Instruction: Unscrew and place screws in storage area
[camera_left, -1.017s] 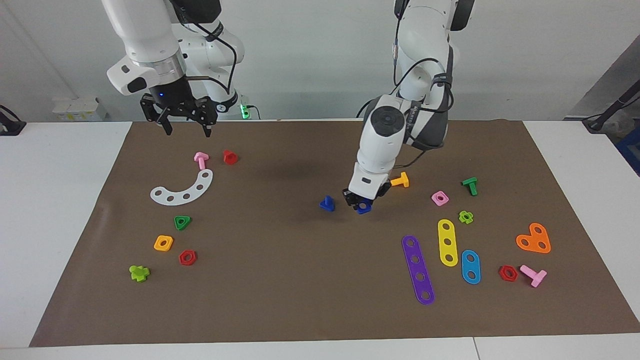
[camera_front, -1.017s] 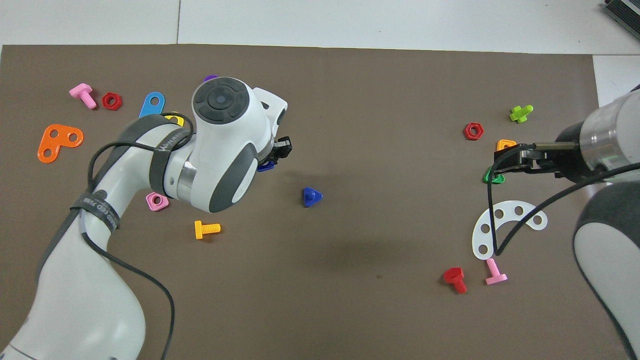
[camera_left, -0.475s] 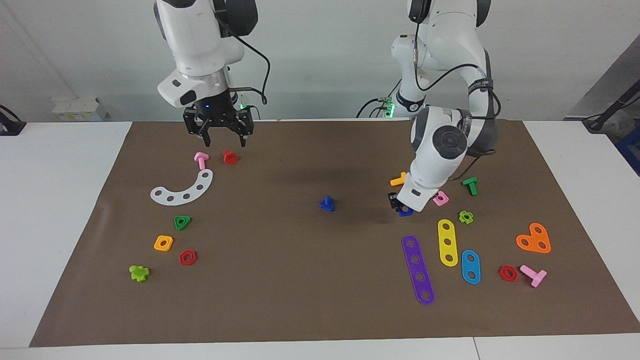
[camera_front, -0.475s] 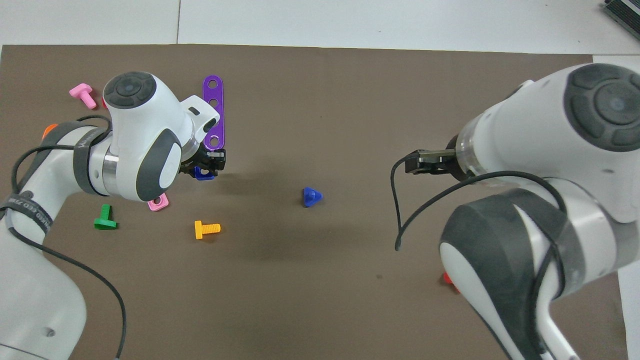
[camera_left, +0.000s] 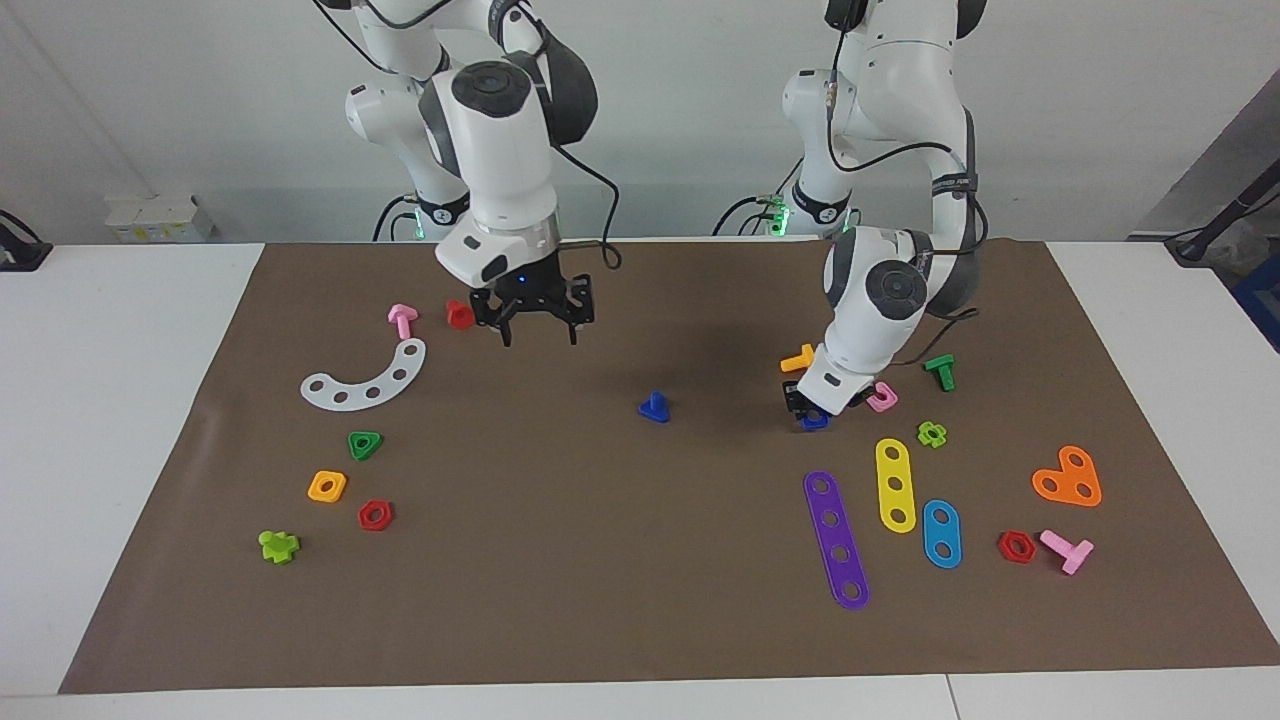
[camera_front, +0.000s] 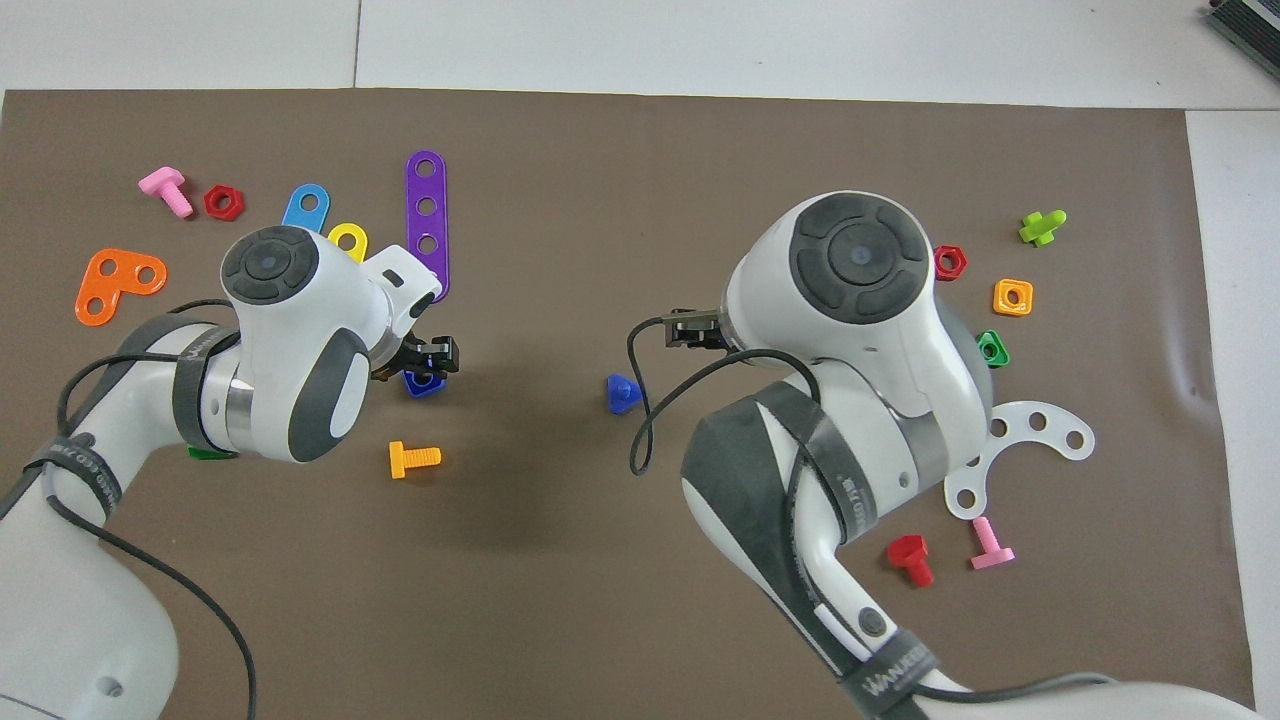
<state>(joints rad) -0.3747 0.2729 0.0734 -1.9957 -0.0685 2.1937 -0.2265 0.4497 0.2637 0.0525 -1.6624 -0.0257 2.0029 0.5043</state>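
One dark-blue screw (camera_left: 653, 406) sits mid bench (camera_left: 600, 560), shaft up. Right gripper (camera_left: 535, 324) hangs wide open over bare bench; a crooked grab could tip the screw. Left gripper (camera_left: 812, 406) is low at a blue nut (camera_left: 815, 422); I cannot tell its grip
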